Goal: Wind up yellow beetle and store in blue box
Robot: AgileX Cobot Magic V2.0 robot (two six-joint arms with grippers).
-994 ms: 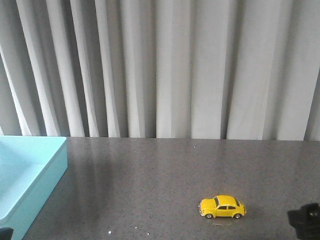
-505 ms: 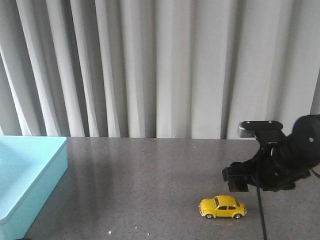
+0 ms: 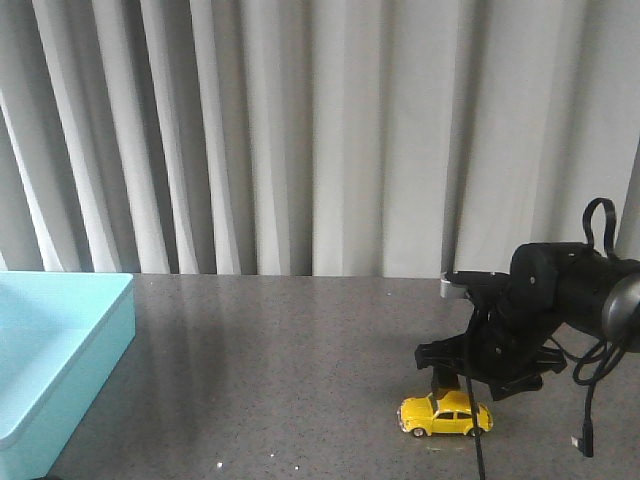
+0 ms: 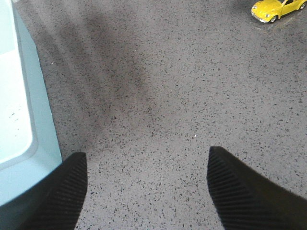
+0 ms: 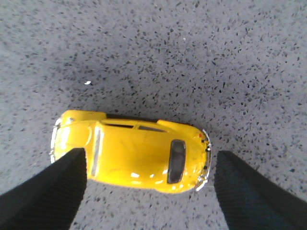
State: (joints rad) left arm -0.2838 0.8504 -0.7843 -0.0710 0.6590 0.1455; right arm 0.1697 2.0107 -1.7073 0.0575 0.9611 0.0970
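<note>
Straddling yellow beetle (image 5: 130, 154), right hand (image 5: 148, 191)

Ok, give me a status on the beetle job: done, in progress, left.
Done: nothing yet; the yellow beetle sits on the table, unwound as far as can be seen. In progress: the right end effector hangs open just above it, fingers at either end. The left end effector is open over bare table. Left: grasp, wind up, store in the blue box.

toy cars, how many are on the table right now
1. The yellow beetle sits on the grey table at the front right, directly under the open right end effector. No other cars show, though the blue box interior is partly out of view.
</note>
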